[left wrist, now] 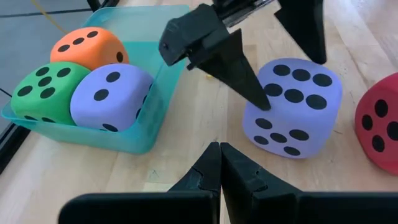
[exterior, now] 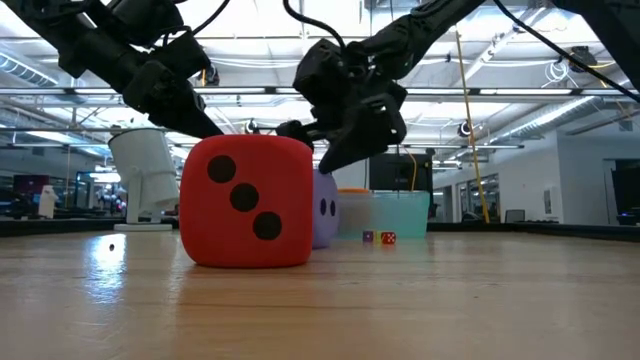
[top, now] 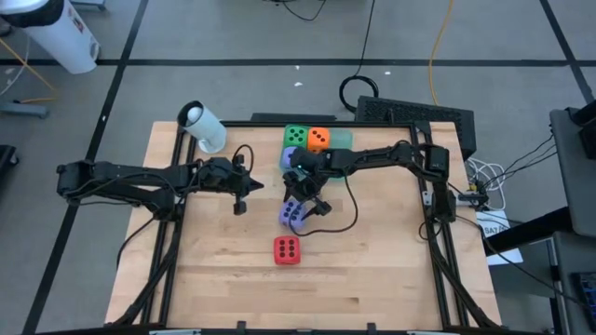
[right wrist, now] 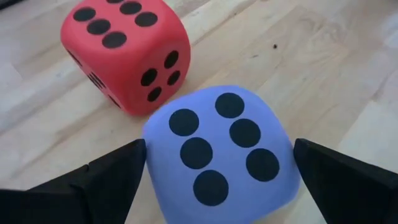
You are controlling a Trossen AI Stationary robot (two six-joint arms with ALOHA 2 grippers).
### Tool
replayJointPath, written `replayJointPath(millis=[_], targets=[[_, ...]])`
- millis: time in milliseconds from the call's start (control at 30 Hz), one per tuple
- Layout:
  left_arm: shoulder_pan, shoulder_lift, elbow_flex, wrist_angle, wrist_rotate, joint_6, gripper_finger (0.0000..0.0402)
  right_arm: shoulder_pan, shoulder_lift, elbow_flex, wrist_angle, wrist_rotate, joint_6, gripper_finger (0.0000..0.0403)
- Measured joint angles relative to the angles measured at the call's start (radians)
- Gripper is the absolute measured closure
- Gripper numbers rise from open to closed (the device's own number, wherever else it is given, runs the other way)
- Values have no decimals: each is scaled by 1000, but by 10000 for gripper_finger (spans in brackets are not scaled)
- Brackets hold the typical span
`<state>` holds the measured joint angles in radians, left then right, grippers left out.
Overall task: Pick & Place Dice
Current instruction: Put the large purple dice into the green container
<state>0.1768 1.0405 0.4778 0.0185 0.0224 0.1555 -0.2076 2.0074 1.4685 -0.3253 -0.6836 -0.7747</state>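
green tray [left wrist: 163, 109], three dice [left wrist: 106, 99] (one purple)

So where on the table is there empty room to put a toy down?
The front strip of the table, beyond the red die, is bare, and so is the left front part. It is crowded mid-table, where the right end effector straddles a purple die, and at the tray.

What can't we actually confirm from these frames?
- Whether the right gripper's fingers touch the purple die on the table: the right wrist view shows the fingertips at its sides, too close to call.
- Tray contents in the low view: the tray's wall hides most of them.
- Purple die in the tray in the high view: the right arm covers most of it.
- Two tiny cubes in the low view: too small.
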Motion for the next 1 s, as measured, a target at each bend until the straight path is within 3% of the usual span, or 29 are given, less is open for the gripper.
replayJointPath(millis=[800,1000], targets=[[0,0,0,8,3,-1,394,27,54,-9,-3,48,133,8],[0,0,0,8,3,-3,394,27,24,-12,19,55,180,26]])
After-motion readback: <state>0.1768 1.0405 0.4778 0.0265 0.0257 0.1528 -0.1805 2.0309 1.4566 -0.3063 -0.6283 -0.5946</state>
